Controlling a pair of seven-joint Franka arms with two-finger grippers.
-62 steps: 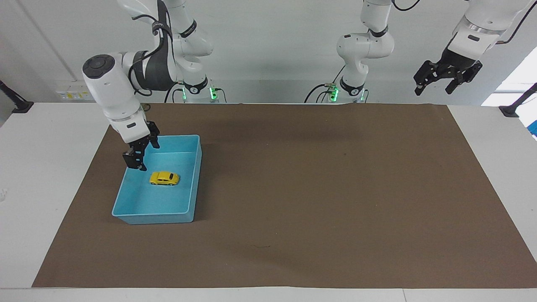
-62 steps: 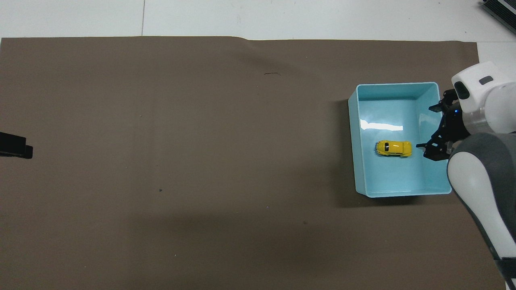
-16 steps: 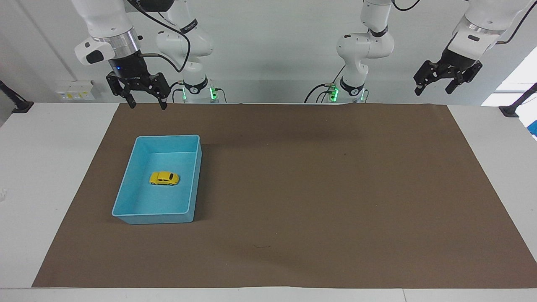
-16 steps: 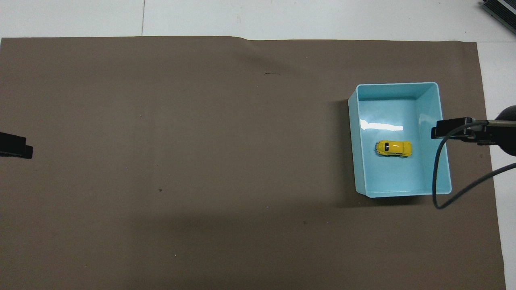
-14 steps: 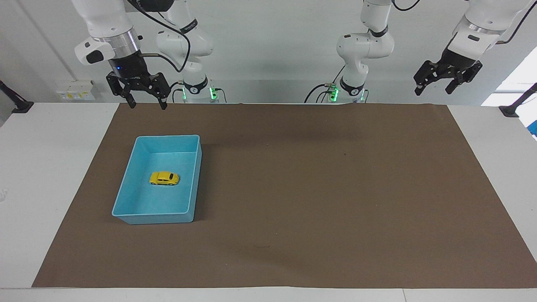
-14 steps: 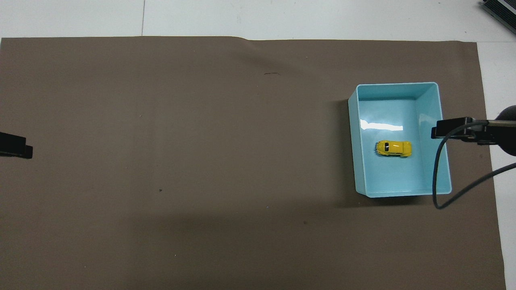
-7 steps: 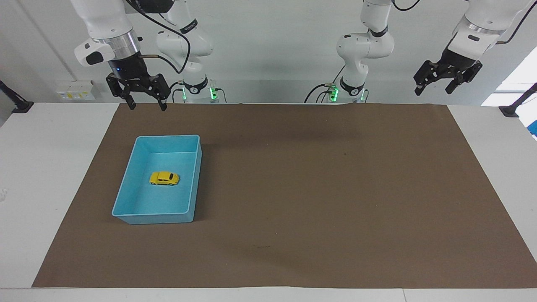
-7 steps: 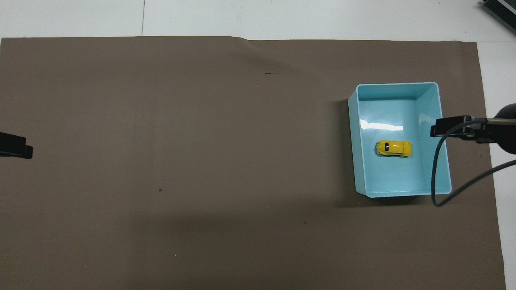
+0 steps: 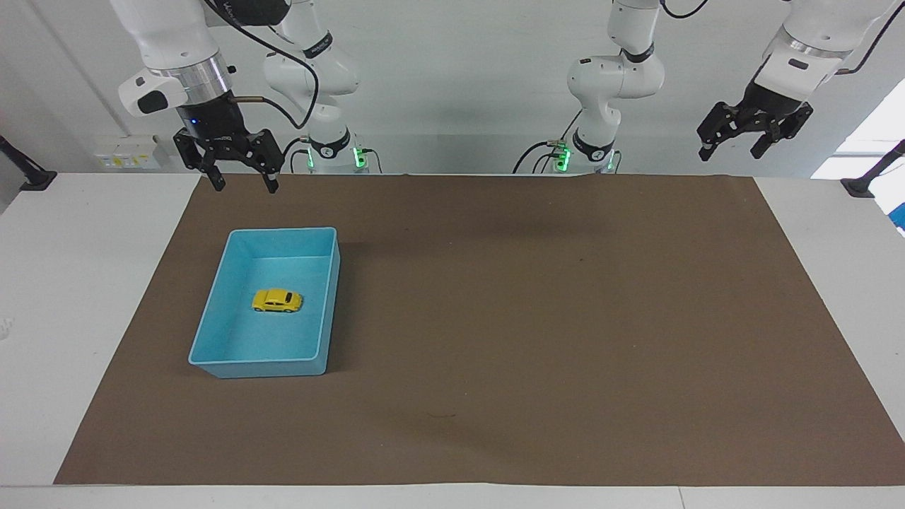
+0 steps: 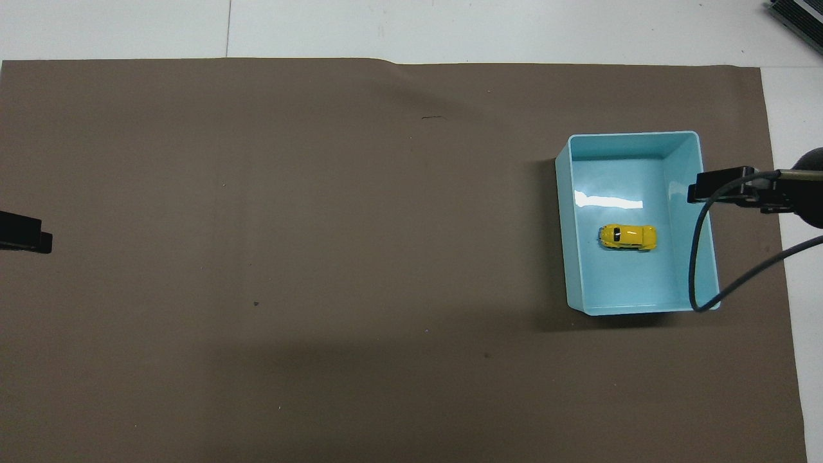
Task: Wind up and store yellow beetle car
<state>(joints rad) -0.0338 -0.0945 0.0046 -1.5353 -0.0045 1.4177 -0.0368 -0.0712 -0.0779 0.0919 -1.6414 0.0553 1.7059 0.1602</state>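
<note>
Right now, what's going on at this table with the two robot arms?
Nothing is being handled at this moment. The yellow beetle car sits on its wheels inside the light blue bin, which rests on the brown mat toward the right arm's end of the table. The right gripper hangs open and empty, raised over the bin's outer side. The left arm waits with the left gripper open, high over its own end of the table.

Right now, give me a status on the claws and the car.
Right claw open, raised at the right arm's end. Left claw open, raised, waiting. Car on its wheels in the bin. Nothing in the way.
</note>
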